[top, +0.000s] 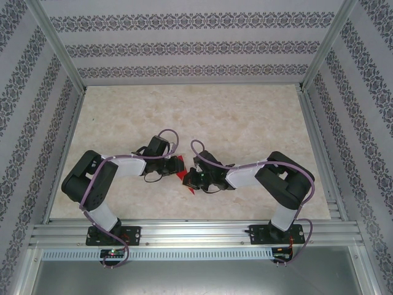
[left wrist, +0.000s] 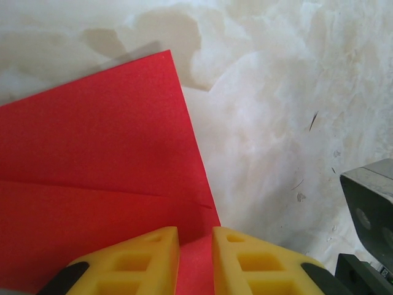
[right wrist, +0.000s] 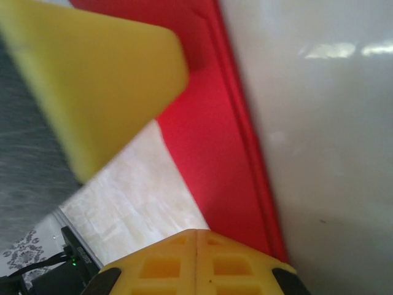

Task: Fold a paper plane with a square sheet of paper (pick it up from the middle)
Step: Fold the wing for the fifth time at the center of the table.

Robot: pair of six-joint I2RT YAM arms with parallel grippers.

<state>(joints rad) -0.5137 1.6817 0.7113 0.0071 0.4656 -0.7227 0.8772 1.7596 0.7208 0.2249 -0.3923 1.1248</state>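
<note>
Left fingers [left wrist: 172,264] stand narrowly apart, with red showing in the slot between them; they straddle an edge of the thin bright red square sheet of paper [left wrist: 92,153], which is already partly folded, and no clamp on it is visible; right fingers [right wrist: 196,261] are pressed together with nothing between them. On the pale marbled surface [top: 215,117] the sheet lies towards the near edge, about midway between the left and right edges, where the two arms meet. From the left fingers the sheet spreads ahead and to their left; its straight free edge runs away from the slot, and a crease crosses from the left to meet that edge just ahead of the fingertips. From the right fingers the folded paper reaches ahead as a long narrow band, its layered edge ending just beside their right tip; the band's long axis roughly follows their pointing direction. Both arms are at the sheet; I judge the coming press must travel along that layered edge, not across it.
</note>
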